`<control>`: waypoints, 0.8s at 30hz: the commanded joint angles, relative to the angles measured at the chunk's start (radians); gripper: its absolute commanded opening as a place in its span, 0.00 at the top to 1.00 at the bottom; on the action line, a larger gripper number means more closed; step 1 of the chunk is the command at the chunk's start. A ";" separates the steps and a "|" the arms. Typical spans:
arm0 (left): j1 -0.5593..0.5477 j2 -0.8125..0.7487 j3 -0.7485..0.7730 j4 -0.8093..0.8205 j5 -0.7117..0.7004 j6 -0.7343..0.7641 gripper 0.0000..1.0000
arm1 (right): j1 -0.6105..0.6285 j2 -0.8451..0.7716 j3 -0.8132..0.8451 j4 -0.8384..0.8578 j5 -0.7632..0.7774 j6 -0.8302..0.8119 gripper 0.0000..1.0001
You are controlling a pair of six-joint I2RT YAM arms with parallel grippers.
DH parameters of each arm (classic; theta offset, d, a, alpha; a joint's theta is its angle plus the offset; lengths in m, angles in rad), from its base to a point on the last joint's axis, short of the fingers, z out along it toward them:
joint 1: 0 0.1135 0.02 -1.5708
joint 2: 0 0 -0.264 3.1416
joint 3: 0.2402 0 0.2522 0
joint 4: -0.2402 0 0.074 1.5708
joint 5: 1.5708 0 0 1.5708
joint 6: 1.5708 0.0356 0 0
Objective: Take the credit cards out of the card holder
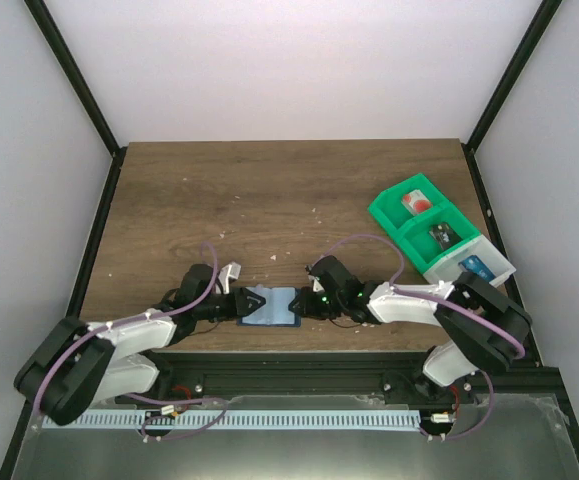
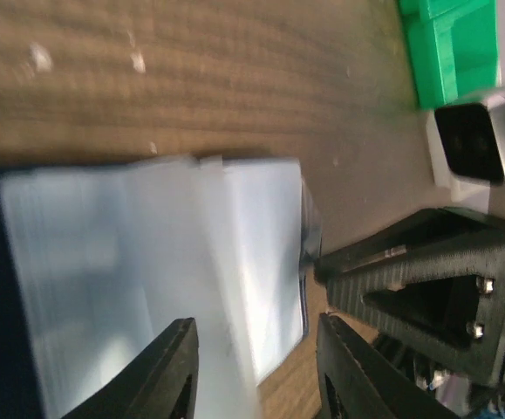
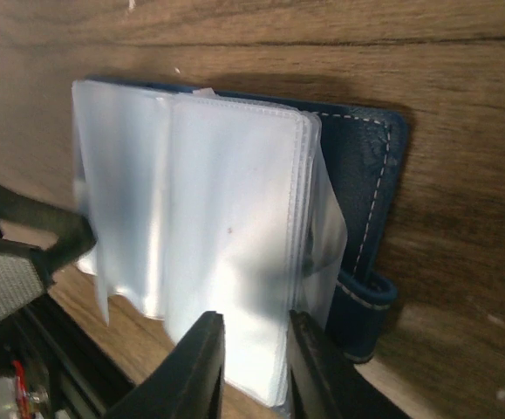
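My right gripper (image 3: pixel 254 330) has its jaws drawn close, and the edge of the card holder's (image 3: pixel 358 196) clear sleeves (image 3: pixel 226 218) sits unclamped between them; I judge that no hold. My left gripper (image 2: pixel 254 349) meets it from the other side with jaws partly open; a corner of the sleeves lies in the gap, unclamped. The holder lies open and flat on the wooden table (image 1: pixel 269 195) at the near edge, between my two wrists.

As for progress, the sleeves look milky and bare in both wrist views, with no colour showing through; so I judge them emptied, or nearly so. What may sit in the leaves underneath is hidden, and checking them is what remains.

The top view shows the far right of the table: a green bin (image 1: pixel 387 211) and a white bin (image 1: pixel 451 272), holding a red-pink card (image 1: pixel 419 204), a dark grey card (image 1: pixel 442 236) and a blue card (image 1: pixel 476 267), well apart from the holder; they are too small to read further. Only the right wrist view shows the navy cover with its pale stitching; only the left wrist view shows my right finger touching the sleeve edge.
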 commanded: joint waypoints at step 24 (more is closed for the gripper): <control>0.016 0.049 -0.002 -0.098 -0.129 0.096 0.76 | 0.032 0.074 0.084 0.022 -0.036 0.005 0.85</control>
